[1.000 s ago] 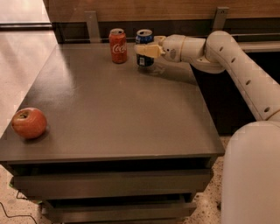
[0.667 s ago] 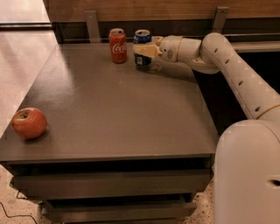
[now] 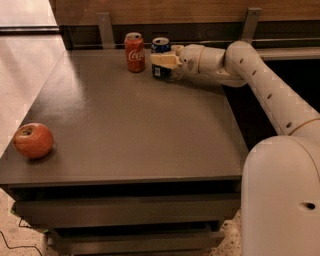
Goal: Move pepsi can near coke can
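Look to the far edge of the table (image 3: pixel 130 125) and you find the pincer (image 3: pixel 158 59) reaching in from the right on the end of the white arm (image 3: pixel 265 85). It is opening around the pepsi can (image 3: pixel 161 46): one cream finger (image 3: pixel 164 60) lies across the front of the can at mid-height, and the other is hidden behind it. The blue can stands upright between those fingers, its silver top showing above the finger and its dark lower body below. Its base rests on the table.

Just to the left of it stands the coke can (image 3: pixel 134 52), also upright, white script facing you. The two cans are close together with a narrow gap between them, not touching, and the coke can sits slightly farther back, near the rear edge below the wooden wall panel (image 3: pixel 175 10).

Well apart from both, at the near left corner of the table, a red apple (image 3: pixel 33 140) lies alone. The robot's large white body (image 3: pixel 280 200) fills the lower right of your view.
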You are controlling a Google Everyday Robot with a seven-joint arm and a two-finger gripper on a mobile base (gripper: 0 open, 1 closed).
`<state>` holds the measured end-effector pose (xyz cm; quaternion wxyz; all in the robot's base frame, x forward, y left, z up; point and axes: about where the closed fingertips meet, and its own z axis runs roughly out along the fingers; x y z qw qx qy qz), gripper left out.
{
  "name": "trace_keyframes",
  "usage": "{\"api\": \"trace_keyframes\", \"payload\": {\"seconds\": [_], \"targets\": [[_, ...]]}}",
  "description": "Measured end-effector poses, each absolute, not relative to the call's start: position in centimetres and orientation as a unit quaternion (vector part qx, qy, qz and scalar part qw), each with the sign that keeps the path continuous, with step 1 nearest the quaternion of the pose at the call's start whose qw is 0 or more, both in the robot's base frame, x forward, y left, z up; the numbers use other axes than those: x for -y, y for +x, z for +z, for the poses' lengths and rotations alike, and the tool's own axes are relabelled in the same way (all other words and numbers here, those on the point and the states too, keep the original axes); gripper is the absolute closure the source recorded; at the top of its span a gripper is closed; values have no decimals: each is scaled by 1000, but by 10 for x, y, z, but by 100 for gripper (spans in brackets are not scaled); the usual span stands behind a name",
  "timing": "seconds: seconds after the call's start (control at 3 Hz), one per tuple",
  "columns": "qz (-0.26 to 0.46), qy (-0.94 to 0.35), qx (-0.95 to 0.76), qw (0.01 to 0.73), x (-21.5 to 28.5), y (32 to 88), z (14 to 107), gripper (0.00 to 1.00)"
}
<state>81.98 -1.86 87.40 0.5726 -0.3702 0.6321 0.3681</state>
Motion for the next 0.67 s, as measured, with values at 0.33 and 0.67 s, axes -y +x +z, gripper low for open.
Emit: {"api": "trace_keyframes", "payload": {"seconds": [0.33,0.67], "targets": [[369,-371,-632,572,16,820,874,57],[371,-372,-631,571,12,820,873,33]]}}
